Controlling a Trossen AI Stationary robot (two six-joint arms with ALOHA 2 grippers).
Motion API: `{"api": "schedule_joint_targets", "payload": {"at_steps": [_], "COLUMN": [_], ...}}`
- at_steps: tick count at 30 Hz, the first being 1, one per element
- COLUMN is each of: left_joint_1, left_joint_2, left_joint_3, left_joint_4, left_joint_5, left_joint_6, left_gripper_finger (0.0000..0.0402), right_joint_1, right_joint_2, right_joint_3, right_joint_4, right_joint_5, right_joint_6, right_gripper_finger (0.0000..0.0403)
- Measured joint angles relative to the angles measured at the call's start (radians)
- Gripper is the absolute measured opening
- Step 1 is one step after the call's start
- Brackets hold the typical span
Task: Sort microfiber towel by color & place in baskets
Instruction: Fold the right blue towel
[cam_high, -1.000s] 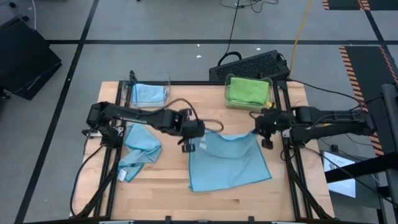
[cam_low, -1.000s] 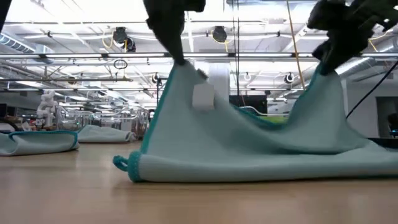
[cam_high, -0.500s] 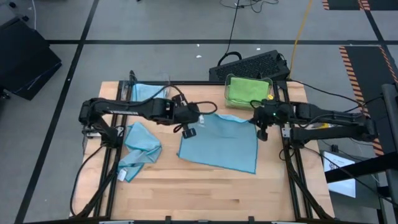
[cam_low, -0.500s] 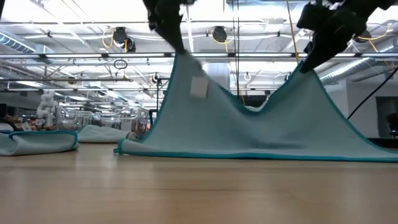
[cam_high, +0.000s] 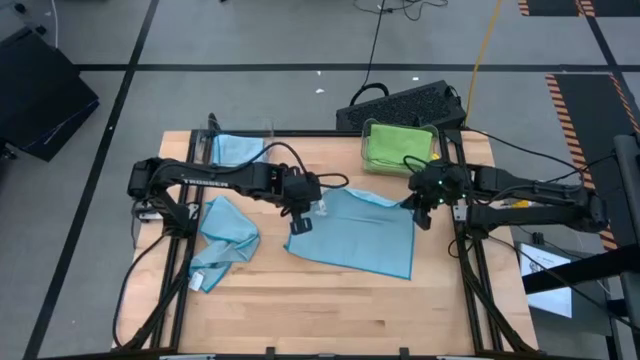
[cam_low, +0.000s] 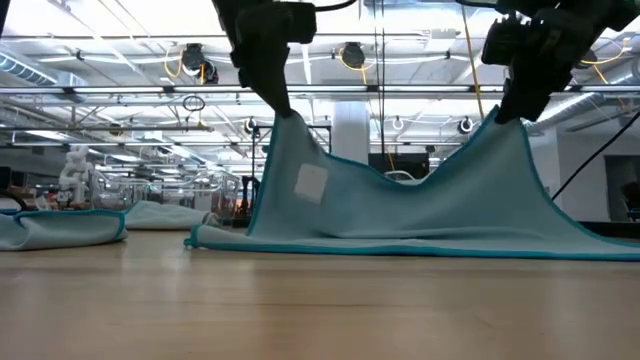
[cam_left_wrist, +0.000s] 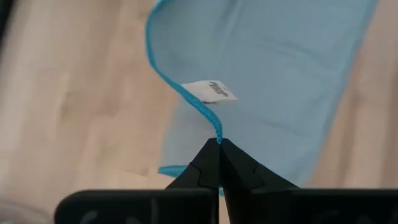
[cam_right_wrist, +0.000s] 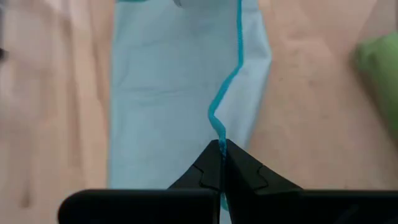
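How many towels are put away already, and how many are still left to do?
One green towel already sits in the right basket, and a blue towel in the left basket. Now the left gripper and the right gripper each pinch a corner of a big blue towel, lifting its far edge. Left: that towel, and the crumpled blue towel on the table.

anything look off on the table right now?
Nothing damaged or spilled. The left hand and right hand each pinch a corner of one blue towel, lifted so it sags between them. A second blue towel lies crumpled near the table's left edge, unsorted. The green towel sits in its basket.
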Motion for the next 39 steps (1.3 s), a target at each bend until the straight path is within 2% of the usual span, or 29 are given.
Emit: {"api": "schedule_joint_targets", "payload": {"at_steps": [4, 7, 12, 17, 21, 24, 30, 39], "left_joint_1": [-0.009, -0.009, 0.005, 0.030, 0.029, 0.021, -0.006, -0.006], "left_joint_2": [-0.003, -0.004, -0.002, -0.016, -0.041, -0.038, -0.036, -0.037], "left_joint_3": [-0.003, -0.050, -0.156, -0.166, -0.164, -0.168, -0.248, -0.267], "left_joint_4": [0.004, 0.046, 0.115, 0.098, 0.103, 0.097, 0.129, 0.135], "left_joint_5": [0.076, 0.086, 0.066, 0.064, 0.102, 0.137, 0.144, 0.143], "left_joint_6": [-0.002, -0.012, -0.007, 0.012, 0.040, 0.044, 0.053, 0.042], "left_gripper_finger": [0.0003, 0.0006, 0.0004, 0.0007, 0.0003, 0.0008, 0.0003, 0.0005], "right_joint_1": [0.000, 0.001, 0.011, 0.015, 0.035, 0.050, 0.072, 0.117], "right_joint_2": [-0.003, -0.001, -0.003, -0.003, -0.003, -0.003, -0.003, -0.003], "right_joint_3": [0.000, -0.009, -0.096, -0.122, -0.122, -0.132, -0.187, -0.226], "right_joint_4": [0.001, 0.003, 0.030, 0.051, 0.004, -0.009, 0.044, 0.070], "right_joint_5": [-0.090, -0.163, -0.154, -0.185, -0.264, -0.265, -0.264, -0.267], "right_joint_6": [0.090, 0.169, 0.312, 0.440, 0.458, 0.465, 0.512, 0.521], "right_gripper_finger": [0.0000, 0.0000, 0.0000, 0.0000, 0.0000, 0.0000, 0.0000, 0.0000]}}
